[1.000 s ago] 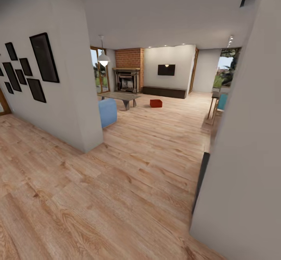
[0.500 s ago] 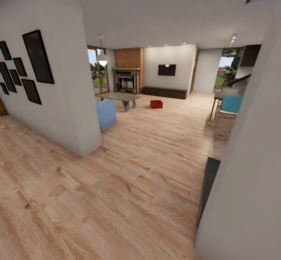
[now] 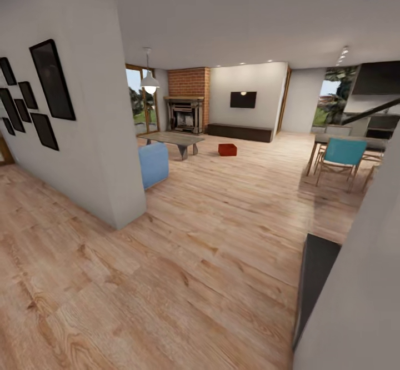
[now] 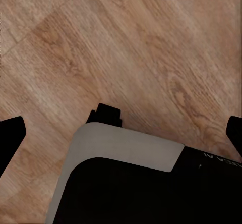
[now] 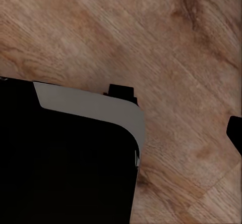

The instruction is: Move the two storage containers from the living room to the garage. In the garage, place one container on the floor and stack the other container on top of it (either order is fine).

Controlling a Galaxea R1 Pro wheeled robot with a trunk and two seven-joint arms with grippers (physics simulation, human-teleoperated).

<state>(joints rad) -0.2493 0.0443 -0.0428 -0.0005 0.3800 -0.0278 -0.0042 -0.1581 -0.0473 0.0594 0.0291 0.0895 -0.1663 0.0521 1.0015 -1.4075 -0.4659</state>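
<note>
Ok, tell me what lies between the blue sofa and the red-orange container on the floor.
In the head view, the low grey table stands partly between the blue sofa and the red-orange container; otherwise bare light wood plank floor.

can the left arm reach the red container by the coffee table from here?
Probably not. The red storage container sits far across the wood floor near the grey table; the left wrist view looks down at floor.

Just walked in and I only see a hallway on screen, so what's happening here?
The robot is on its way, nothing in hand. Its head camera looks across the wood plank floor into the living room, where one red-orange storage container sits on the floor to the right of the low grey table. The left wrist camera shows the left gripper open over planks.
</note>
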